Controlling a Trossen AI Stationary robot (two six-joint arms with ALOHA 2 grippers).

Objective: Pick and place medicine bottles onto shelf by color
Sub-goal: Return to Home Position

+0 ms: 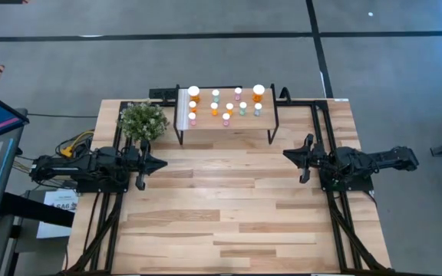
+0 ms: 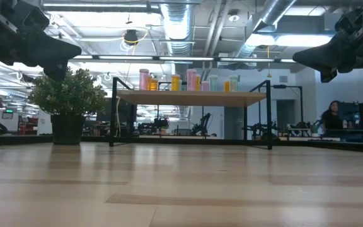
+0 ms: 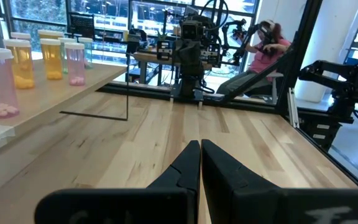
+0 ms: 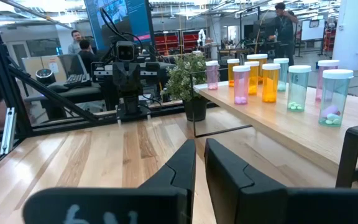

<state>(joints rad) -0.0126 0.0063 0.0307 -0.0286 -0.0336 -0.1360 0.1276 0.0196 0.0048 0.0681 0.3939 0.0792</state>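
Several medicine bottles (image 1: pixel 225 104) with white caps and orange, green or pink bodies stand upright on the shelf (image 1: pixel 225 127), a light-wood platform on black legs at the table's far middle. They also show in the low view (image 2: pixel 188 81), the left wrist view (image 3: pixel 23 62) and the right wrist view (image 4: pixel 272 81). My left gripper (image 1: pixel 162 162) hovers shut and empty at the table's left, pointing right; it shows in its own view (image 3: pixel 200 163). My right gripper (image 1: pixel 286 154) hovers slightly open and empty at the table's right, pointing left; it shows in its own view (image 4: pixel 199 163).
A potted green plant (image 1: pixel 143 120) stands at the far left of the table, beside the shelf's white-strip end (image 1: pixel 181 109). Black frame rails (image 1: pixel 324 138) run along the table's sides. People show in the room beyond the table (image 3: pixel 263 46).
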